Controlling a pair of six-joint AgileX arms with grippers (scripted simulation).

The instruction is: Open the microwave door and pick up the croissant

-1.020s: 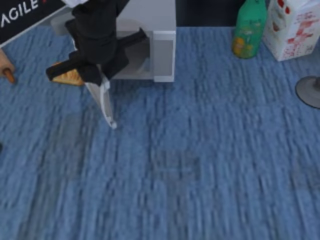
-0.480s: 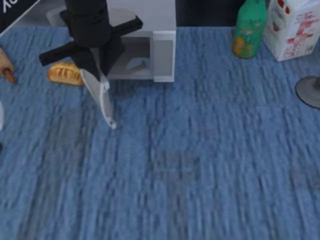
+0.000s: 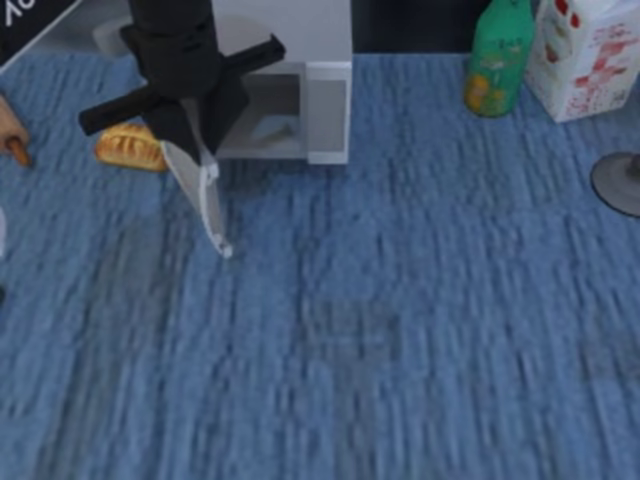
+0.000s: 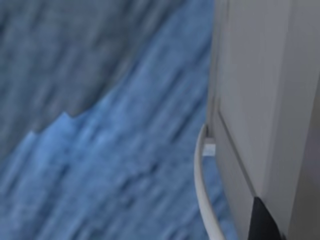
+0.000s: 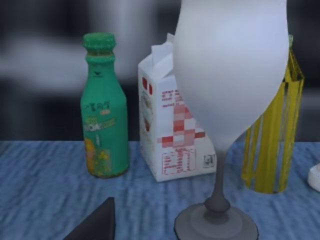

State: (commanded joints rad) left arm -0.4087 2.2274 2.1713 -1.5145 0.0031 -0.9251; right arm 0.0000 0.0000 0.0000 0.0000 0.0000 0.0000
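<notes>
Looking down from above, I see my left arm's black wrist over the far left part of the table, by the microwave [image 3: 300, 40], with its left gripper [image 3: 185, 140] low at the hinge side of the microwave door [image 3: 203, 195]. The door stands swung open, edge-on from above, running from the gripper out toward the near side of the table, and the grey cavity behind it is exposed. Whether the fingers are clenched or released I cannot tell; the arm's body covers them from above, and the left wrist view shows only a dark tip against the door panel [image 4: 250, 100] and its curved white handle [image 4: 205, 195], with blue cloth beyond.

The croissant [image 3: 130, 148] lies on the blue tablecloth [image 3: 380, 330], just beside the gripper on the side away from the microwave, outside the oven and close to the door's hinge end. Nothing shows it being held. A rolling pin [image 3: 12, 135] pokes in at the table's left edge, farther out past the croissant.

My right arm is out of the top view. Its wrist camera faces a white wine glass [image 5: 225, 90] close up, a green bottle [image 5: 102, 115], a milk carton [image 5: 175, 135] and a yellow container [image 5: 272, 140] behind it; only a dark finger tip [image 5: 97, 222] shows, so I cannot tell that grip either.
</notes>
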